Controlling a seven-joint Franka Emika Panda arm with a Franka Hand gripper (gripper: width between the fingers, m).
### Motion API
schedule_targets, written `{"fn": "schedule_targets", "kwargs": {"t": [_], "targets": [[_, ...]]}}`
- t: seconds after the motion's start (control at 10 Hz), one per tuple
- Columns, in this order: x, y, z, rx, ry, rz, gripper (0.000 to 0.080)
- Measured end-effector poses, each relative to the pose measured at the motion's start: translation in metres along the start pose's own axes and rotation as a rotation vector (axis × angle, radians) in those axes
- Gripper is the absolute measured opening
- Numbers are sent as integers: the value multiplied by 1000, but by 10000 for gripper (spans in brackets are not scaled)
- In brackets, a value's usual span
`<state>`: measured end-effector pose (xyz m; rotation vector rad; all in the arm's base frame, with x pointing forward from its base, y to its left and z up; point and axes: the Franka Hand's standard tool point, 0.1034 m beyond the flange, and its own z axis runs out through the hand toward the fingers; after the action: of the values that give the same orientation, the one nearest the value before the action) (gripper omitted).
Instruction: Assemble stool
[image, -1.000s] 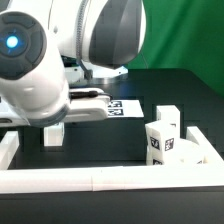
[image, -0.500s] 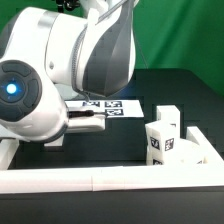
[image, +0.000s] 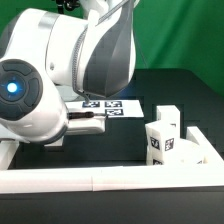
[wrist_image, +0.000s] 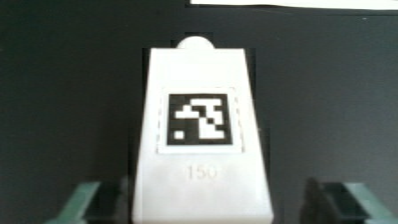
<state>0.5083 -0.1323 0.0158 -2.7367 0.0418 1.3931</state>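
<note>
the two-finger gripper is spread wide. its dark teal fingers show on either side of a short, chunky white plastic stool leg, and a strip of the black table is visible between each finger and the leg, so neither one touches it. the leg lies centred between them and tapers toward a small rounded nub at its far end. it carries a black-and-white square tag on the face turned to the wrist camera (a faint embossed mark below the tag reads 150). in the exterior view the bulky white robot arm fills the exterior view's left and hides both the gripper and this leg. toward the exterior view's right, what look like two more tagged white legs stand upright and close together, in the corner made by the long white border rails. beyond the arm the flat white marker board lies on the table.
</note>
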Motion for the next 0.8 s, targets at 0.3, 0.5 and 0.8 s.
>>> {"fn": "schedule_targets", "kwargs": {"t": [0.3, 0.5, 0.8], "targets": [[0, 1, 0, 1, 0, 1, 337], [0, 1, 0, 2, 0, 1, 337], [-1, 1, -3, 2, 7, 0, 337]]}}
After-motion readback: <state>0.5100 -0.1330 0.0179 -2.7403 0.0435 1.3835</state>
